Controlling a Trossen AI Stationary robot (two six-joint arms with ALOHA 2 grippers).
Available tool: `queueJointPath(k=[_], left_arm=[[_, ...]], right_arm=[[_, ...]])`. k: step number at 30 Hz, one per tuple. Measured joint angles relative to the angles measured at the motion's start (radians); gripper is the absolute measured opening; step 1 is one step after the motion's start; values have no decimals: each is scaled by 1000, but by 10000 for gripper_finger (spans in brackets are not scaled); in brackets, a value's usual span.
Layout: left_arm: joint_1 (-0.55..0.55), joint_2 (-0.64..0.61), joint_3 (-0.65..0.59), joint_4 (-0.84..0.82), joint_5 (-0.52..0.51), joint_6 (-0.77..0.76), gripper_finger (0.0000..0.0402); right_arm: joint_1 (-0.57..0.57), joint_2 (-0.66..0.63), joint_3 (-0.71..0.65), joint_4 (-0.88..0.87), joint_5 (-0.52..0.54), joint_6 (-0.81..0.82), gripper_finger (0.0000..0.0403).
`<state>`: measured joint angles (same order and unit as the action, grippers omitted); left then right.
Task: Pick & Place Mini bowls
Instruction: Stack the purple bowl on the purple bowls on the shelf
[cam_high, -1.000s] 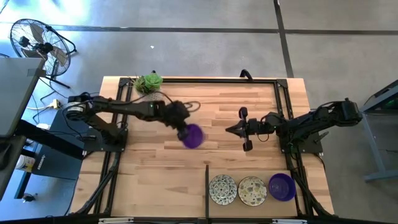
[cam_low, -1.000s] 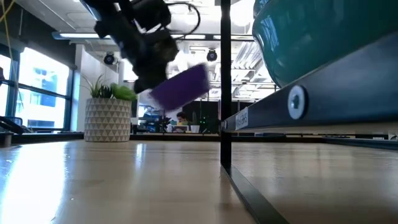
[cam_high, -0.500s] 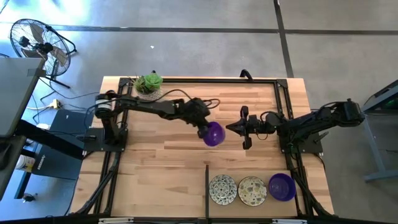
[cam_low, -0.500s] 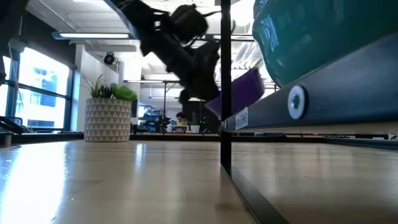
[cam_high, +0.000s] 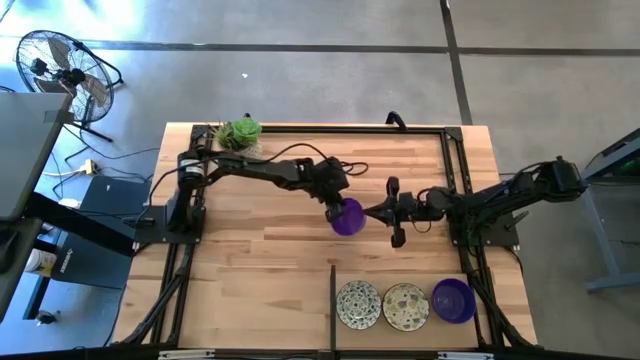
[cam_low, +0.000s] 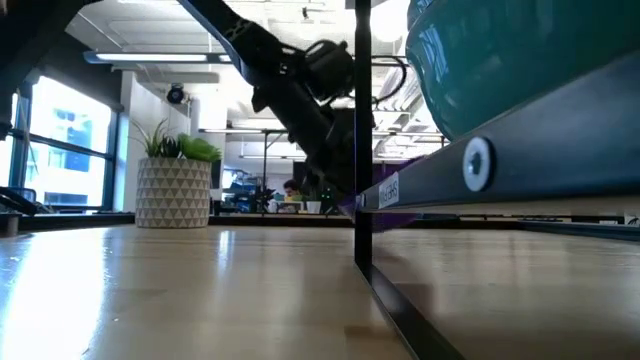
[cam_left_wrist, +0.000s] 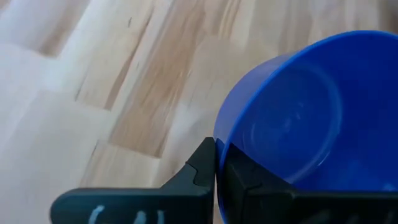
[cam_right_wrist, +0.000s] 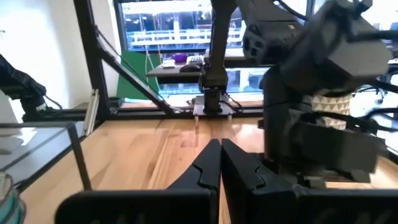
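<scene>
The left gripper (cam_high: 340, 207) sits near the centre of the high view, its jaws clamped on the rim of a purple mini bowl (cam_high: 347, 217); the left wrist view confirms the grip, with the fingers pinched together on the near edge of the bowl (cam_left_wrist: 298, 118), which reads blue there. The right gripper (cam_high: 372, 209) is just beside that bowl on the right of centre, fingers pressed together and holding nothing, its tips pointing at the bowl. Three further bowls lie in a row at the lower right of the high view: two speckled bowls (cam_high: 358, 304) (cam_high: 405, 306) and a second purple bowl (cam_high: 453, 299). The step in hand appears to be setting the held bowl down near the middle of the table. To do it well, the grip on the rim should be kept firm and the bowl level, since a thin-rim pinch lets a bowl swing; the left arm should also steer clear of the right gripper's tips, which stand very close. Whether the bowl touches the table (cam_high: 250, 260) cannot be told from above. In the low view the black post (cam_low: 362, 140) and the black shelf edge hide most of the bowl; only a purple sliver shows.
</scene>
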<state>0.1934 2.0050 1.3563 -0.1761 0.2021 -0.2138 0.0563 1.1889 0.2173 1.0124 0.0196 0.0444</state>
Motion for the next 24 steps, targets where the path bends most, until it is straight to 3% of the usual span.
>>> queueJointPath(k=[5,16,20,24], left_arm=[[3,23,0,-2,22,0,11],[23,-28,-1,-47,95,111,110],[23,-90,-15,-86,44,158,108],[23,-175,-96,11,19,178,74]], right_arm=[[4,0,0,-13,1,7,1],[4,0,0,-88,31,50,1],[4,0,-1,-106,31,112,1],[3,-1,8,-175,30,197,1]])
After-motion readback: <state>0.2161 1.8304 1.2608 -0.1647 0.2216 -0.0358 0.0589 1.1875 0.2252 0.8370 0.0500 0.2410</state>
